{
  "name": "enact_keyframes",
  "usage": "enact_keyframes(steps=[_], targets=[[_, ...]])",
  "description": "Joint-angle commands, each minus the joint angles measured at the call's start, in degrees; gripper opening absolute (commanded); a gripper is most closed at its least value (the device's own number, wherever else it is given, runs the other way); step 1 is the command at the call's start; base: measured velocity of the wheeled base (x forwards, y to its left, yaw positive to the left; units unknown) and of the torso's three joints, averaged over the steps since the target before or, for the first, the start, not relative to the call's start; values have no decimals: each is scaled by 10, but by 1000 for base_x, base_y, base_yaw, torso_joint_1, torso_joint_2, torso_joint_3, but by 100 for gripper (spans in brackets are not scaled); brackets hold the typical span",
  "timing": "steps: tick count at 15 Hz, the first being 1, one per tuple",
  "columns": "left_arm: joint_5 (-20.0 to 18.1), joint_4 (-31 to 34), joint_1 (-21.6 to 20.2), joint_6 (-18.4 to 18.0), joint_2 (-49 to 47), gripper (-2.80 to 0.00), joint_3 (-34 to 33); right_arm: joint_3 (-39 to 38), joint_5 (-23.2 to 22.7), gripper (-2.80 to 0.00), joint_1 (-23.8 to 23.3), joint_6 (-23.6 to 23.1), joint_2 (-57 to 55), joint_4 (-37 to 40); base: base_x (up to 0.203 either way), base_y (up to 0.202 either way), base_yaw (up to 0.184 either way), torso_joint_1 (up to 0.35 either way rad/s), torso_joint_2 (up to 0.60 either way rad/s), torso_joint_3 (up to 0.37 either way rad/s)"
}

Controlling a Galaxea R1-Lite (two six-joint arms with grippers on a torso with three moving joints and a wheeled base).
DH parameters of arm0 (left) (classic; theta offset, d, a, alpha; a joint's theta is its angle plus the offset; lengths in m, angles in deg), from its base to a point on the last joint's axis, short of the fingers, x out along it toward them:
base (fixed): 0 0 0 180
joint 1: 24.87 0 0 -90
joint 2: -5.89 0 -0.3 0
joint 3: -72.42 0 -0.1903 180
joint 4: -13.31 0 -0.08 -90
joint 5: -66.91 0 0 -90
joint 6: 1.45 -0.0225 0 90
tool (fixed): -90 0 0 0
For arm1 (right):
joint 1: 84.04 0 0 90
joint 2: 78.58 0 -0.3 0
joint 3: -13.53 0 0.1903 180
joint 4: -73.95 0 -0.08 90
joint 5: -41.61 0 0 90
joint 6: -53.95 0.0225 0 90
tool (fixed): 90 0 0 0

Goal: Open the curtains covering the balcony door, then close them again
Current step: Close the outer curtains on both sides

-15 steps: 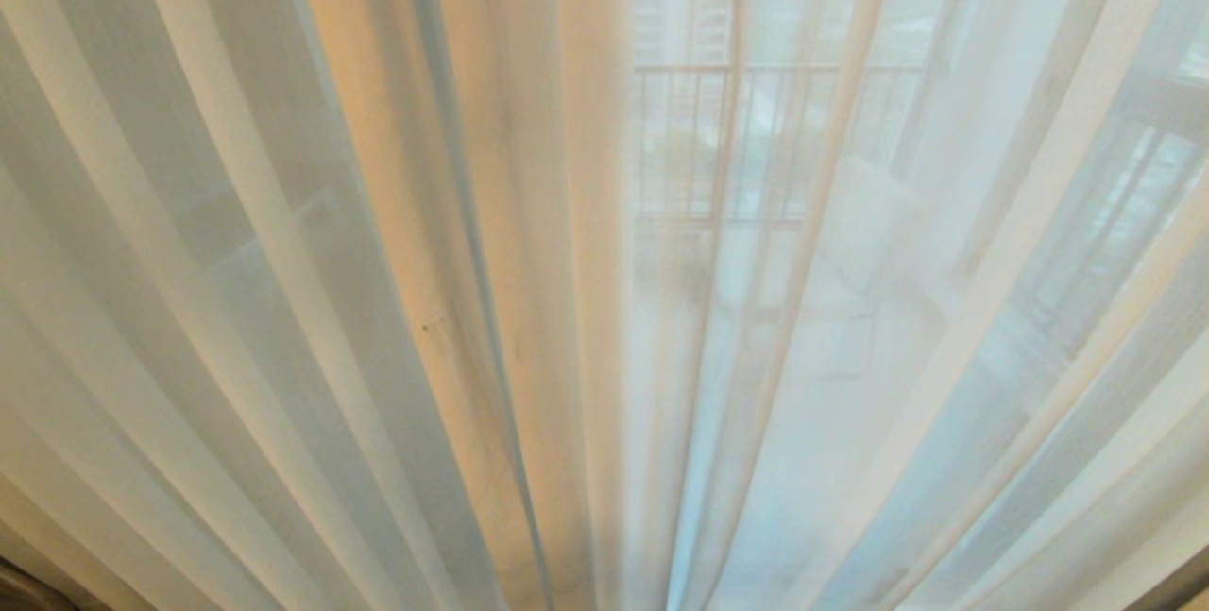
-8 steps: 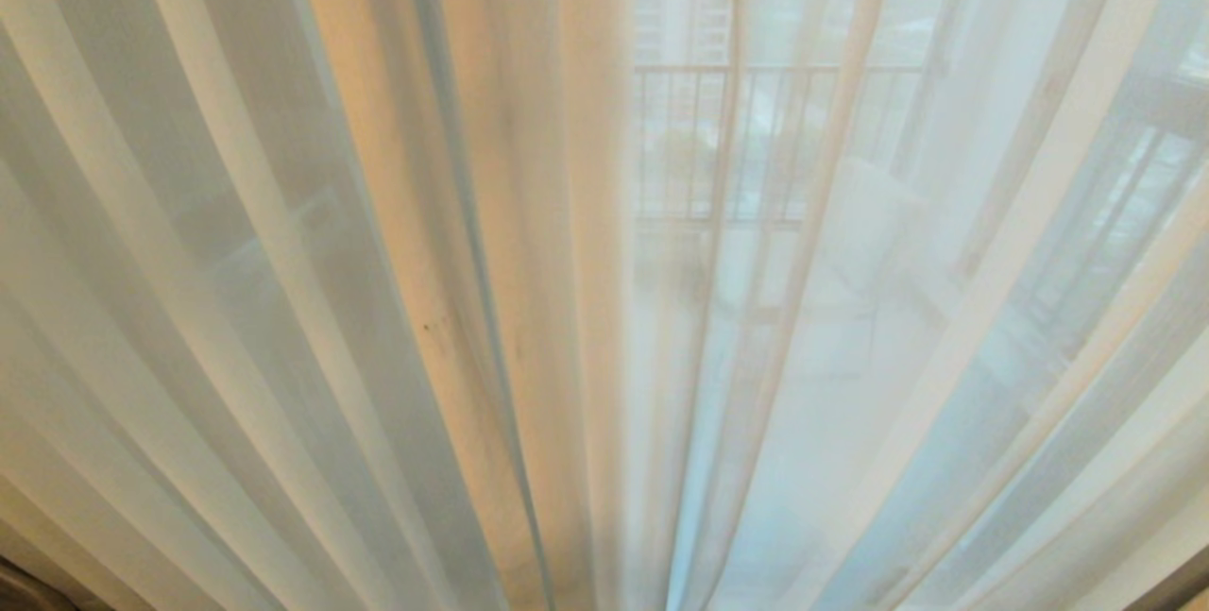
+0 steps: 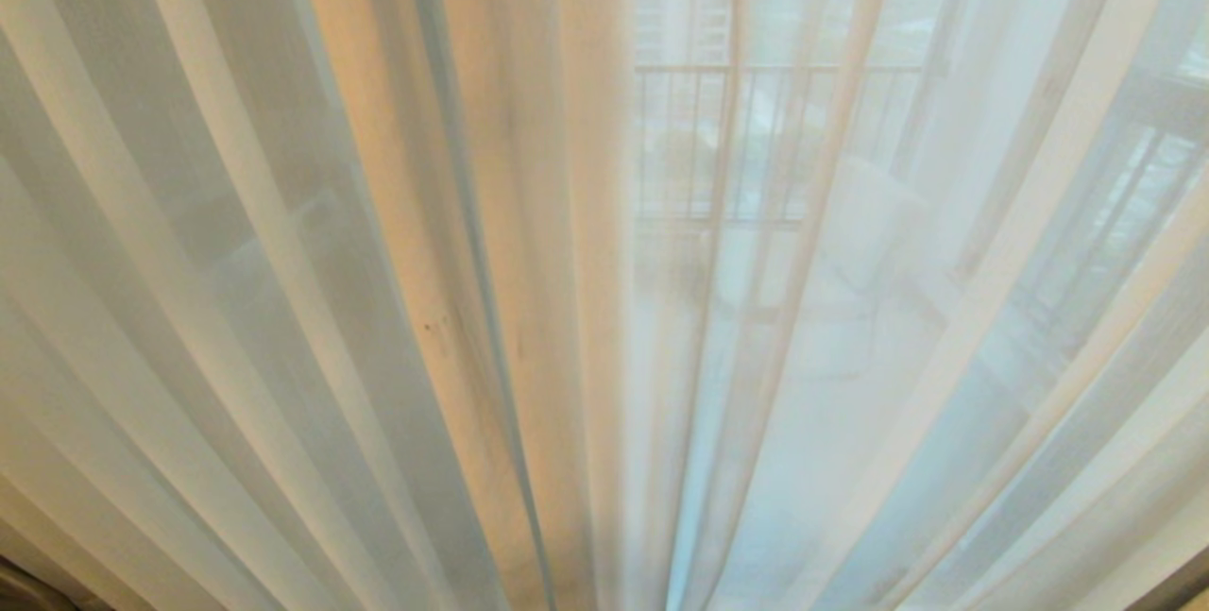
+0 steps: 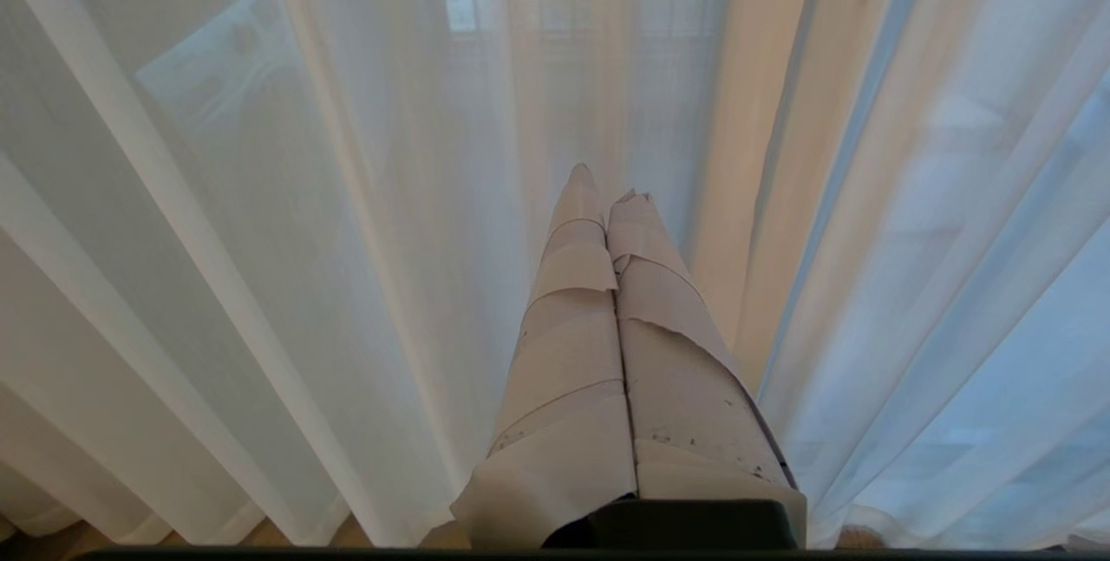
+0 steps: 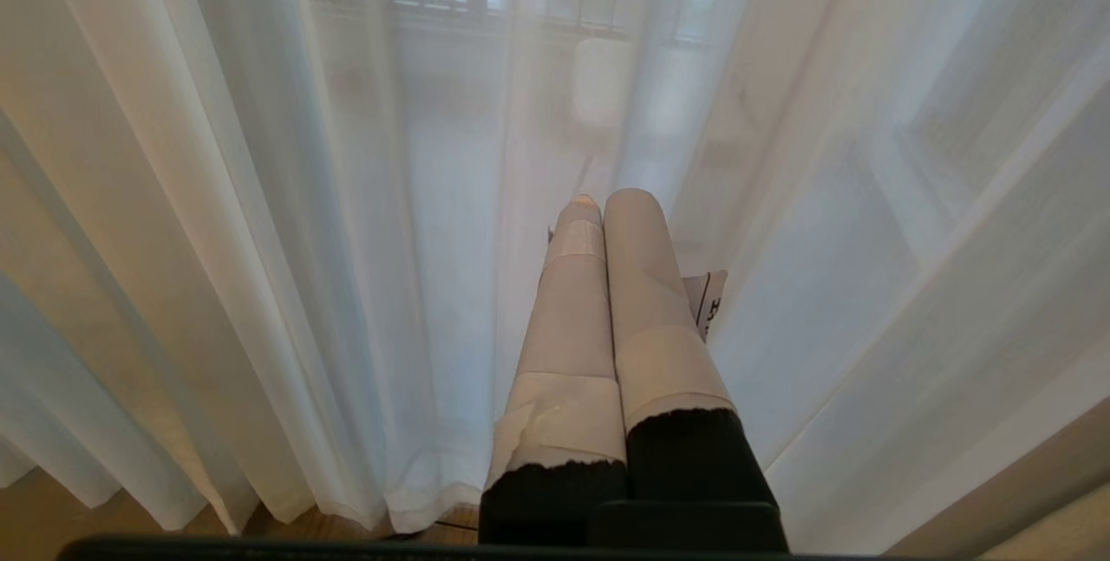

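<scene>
Curtains (image 3: pixel 378 309): sheer white pleats, drawn. Left claw (image 4: pixel 607 188), right claw (image 5: pixel 611 201): tape-wrapped, pressed together, empty.

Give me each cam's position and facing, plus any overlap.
Head: on the robot's head, facing the drawn sheer curtains close up, balcony railing visible through them; no arm in view.
Left wrist: behind the left tool, taped fingers together, pointing at the sheers, empty.
Right wrist: behind the right tool, fingers together, aimed at the sheers, wood floor below the hem.
Shared: all three see the curtains, with the railing beyond.
</scene>
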Motion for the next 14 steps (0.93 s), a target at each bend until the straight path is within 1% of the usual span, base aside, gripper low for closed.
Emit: enact_keyframes(steps=[1, 6, 7, 14], targets=[[0, 0, 0, 0, 1, -280, 0, 0, 0, -280, 0, 0, -1, 0, 0, 0, 0, 0, 0, 0], [-2, 0, 0, -1, 1, -280, 0, 0, -1, -280, 0, 3, -1, -1, 0, 0, 0, 0, 0, 0], [-2, 0, 0, -1, 1, -280, 0, 0, -1, -280, 0, 3, -1, -1, 5, -94, 4, 4, 2, -1], [-6, -1, 0, -5, 1, -280, 0, 0, -1, -280, 0, 3, -1, -1, 0, -181, 1, 5, 3, 3]])
